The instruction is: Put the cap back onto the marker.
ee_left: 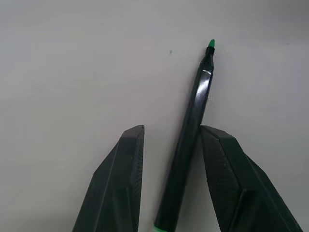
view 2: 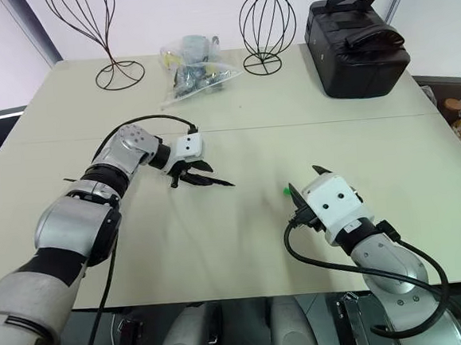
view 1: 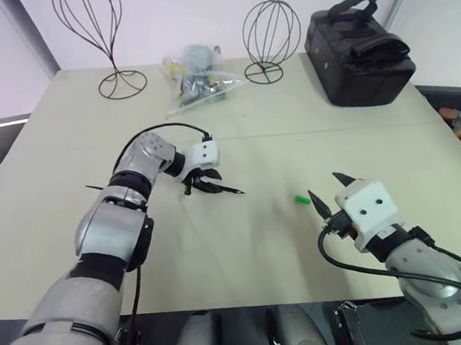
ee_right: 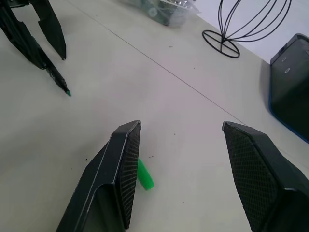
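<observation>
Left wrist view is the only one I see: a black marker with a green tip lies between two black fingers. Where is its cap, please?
Observer: The green cap lies on the table, apart from the marker, toward the robot's right.
Operator: Is the right gripper holding it?
Observer: No. The right gripper is open, and the cap lies on the table beside one finger.
Operator: Is anything else near the cap?
Observer: A black bag stands at the far right of the table, well away from the cap.

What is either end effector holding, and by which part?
Nothing. Left end effector is open, straddling the marker barrel; right end effector is open near the cap.
</observation>
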Controlling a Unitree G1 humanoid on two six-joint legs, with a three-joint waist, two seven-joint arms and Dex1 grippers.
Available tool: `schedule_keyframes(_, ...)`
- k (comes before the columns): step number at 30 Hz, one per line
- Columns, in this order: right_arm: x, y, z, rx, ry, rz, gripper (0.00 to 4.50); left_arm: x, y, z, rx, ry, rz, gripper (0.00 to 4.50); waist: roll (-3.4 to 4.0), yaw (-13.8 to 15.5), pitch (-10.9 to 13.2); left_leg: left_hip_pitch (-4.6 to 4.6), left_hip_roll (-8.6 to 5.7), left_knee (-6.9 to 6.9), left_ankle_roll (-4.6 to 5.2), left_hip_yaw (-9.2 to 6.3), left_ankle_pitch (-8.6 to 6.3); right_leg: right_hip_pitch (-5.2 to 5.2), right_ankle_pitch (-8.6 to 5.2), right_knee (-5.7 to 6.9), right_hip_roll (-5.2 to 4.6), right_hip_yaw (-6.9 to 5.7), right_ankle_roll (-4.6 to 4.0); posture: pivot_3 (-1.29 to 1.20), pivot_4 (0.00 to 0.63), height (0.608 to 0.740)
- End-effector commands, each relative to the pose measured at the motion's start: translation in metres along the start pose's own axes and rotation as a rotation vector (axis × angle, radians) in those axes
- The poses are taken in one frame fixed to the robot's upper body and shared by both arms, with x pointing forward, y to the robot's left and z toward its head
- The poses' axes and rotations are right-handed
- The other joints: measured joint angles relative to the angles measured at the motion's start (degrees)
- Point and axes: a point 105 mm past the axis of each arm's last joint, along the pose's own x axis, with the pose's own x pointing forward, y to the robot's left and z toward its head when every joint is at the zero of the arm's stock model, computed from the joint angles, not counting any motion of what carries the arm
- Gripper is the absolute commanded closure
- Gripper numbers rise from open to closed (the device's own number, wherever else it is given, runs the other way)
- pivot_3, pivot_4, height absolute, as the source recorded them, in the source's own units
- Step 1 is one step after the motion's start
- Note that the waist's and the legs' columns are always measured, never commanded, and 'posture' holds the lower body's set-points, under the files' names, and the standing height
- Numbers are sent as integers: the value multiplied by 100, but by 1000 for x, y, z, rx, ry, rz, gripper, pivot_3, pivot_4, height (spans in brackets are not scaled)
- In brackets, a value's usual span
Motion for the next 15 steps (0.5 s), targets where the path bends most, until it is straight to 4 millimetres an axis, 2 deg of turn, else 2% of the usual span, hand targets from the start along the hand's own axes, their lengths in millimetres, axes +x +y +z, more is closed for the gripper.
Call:
schedule_keyframes(1,-5,-4,11,-12,-48,-21,1741,-8,-3,-2,-25,-46,-19,2619,0,1,0,0,0,0,0,0,0,0,0,0,0,0,0,0,150,740)
schedule_keyframes(9,-5,2,9,3,-44,-3,1741,-24,-14,-13,-69,-97,-81,2619,0,-1,0,0,0,0,0,1,0,-2,0,4,0,1,0,0,150,740)
schedule_keyframes(15,-4,6,11,14,-48,16,1741,-26,-17,-17,-86,-122,-79,2619,0,3,0,0,1,2,0,1,0,-2,0,5,-1,2,0,0,150,740)
